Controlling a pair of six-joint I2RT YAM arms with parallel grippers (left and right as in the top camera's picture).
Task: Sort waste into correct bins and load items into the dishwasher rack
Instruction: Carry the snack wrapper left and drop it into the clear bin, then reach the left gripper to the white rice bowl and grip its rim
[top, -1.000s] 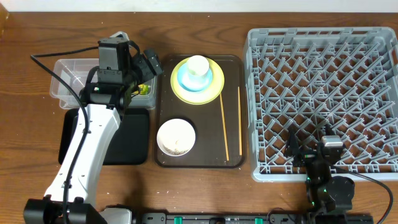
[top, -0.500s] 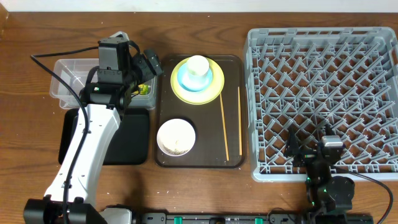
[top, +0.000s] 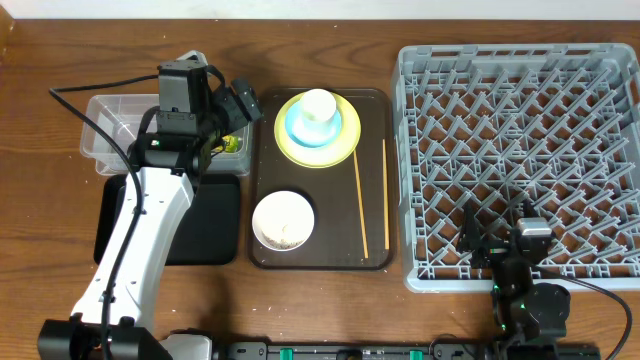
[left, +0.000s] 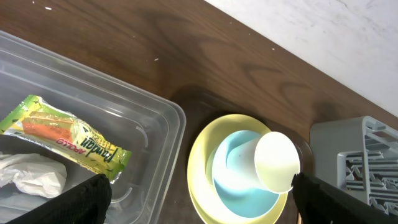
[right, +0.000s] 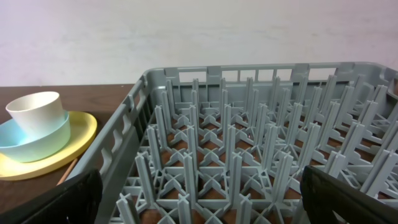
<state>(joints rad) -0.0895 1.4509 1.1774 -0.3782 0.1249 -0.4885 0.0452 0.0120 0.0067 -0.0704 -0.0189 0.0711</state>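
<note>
While both arms hang idle, I take the brown tray (top: 330, 240) as my reference for everything. On its far half sits the plate (top: 348, 146), with the blue bowl (top: 297, 128) nested in it and the cup (top: 318, 105) upright inside the bowl. On its near half, toward the left, stands the white bowl (top: 283, 220); I cannot tell from here whether the specks in it are rice. Two chopsticks (top: 360, 200) lie lengthwise along the tray's right side, apart from each other. Just left of the tray's far corner is the tub (top: 105, 110), and in the end nearest the tray lie the wrapper (left: 65, 134) and the tissue (left: 34, 177), touching. Left of the tray's near half lies the black tray (top: 215, 225), partly under my left arm. My left gripper (left: 200, 198) hovers above the tub's tray-side end with its jaws spread wide, gripping nothing. Right of the tray stands the rack (top: 520, 120), its pegs bare. My right gripper (right: 200, 198) sits well right of the tray, at the rack's near edge, jaws spread wide and empty.
</note>
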